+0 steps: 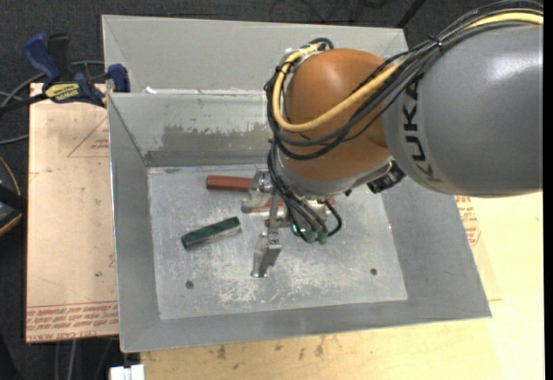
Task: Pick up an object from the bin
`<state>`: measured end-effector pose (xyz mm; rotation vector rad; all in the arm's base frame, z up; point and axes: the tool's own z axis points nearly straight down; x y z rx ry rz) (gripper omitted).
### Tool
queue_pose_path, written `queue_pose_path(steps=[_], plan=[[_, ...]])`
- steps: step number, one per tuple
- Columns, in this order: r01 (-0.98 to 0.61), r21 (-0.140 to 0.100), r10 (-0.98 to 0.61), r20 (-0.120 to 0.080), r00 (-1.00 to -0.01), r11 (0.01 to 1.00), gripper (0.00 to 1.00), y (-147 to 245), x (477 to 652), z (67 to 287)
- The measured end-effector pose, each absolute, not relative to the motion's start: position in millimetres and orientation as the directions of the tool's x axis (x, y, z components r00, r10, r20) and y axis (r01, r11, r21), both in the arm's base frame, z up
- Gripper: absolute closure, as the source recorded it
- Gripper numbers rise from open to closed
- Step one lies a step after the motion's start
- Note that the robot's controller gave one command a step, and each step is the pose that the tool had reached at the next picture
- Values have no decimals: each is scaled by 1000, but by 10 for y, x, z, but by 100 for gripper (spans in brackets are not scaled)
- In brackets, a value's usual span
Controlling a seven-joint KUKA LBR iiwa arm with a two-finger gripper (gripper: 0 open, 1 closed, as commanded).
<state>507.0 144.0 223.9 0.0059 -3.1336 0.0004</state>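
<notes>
In the camera view we see the big grey arm (467,110) with its round orange cover (333,115) over the grey bin (130,197). Its gripper (264,261) points down at the bare floor near the middle, and we cannot tell if the pincer is apart or together. A dark green stick (211,232) lies flat at the gripper's 9 o'clock, near but not touching, and a red-brown stick (228,184) lies at its 11 o'clock, closer to the back wall.

Bin (346,283): matt grey metal w/ scuffed floor; green stick (210,232) matt; wrist cover (333,102) glossy, smooth, looks plastic.
</notes>
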Motion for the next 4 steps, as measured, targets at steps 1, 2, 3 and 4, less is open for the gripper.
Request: queue_pose_path(steps=[1,2,3,4], plan=[[0,1,0,0,-1000,1000,0,1431,5088,2280],[-24,3,-24,-7,-1000,1000,0,1534,5365,1651],[-168,1,-168,5,-986,986,0,1694,5681,1527],[-185,1,-185,-4,-983,983,0,1705,5802,1642]])
